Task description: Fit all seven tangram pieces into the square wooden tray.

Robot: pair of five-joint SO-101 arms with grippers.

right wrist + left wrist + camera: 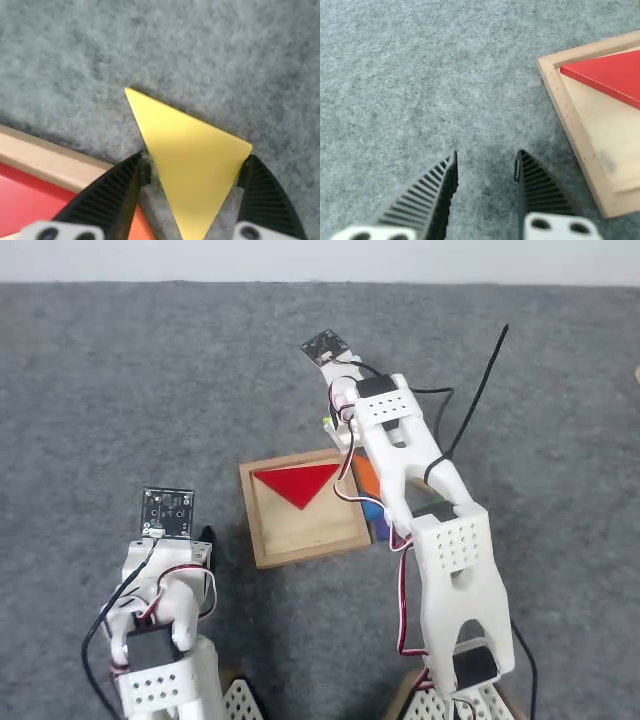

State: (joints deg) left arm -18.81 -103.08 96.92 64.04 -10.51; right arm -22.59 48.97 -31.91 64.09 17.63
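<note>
Right gripper (pixel 195 167), clamped across two edges of yellow triangular tangram piece (pixel 190 145) lying just outside rim of square wooden tray (pixel 45 160), apparently for transfer beside seated large red triangle (pixel 298 483); left gripper (pixel 486 165), jaws apart, parked over grey felt (pixel 420 75) beside tray.

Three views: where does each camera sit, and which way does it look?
High view: fixed overhead, looking down on the tray, left arm and right arm.
Left wrist view: on the left arm, facing the carpet past its open left gripper.
Right wrist view: on the right arm, facing the right gripper clasping the yellow triangle.
Shared: all three show the tray and red triangle.
</note>
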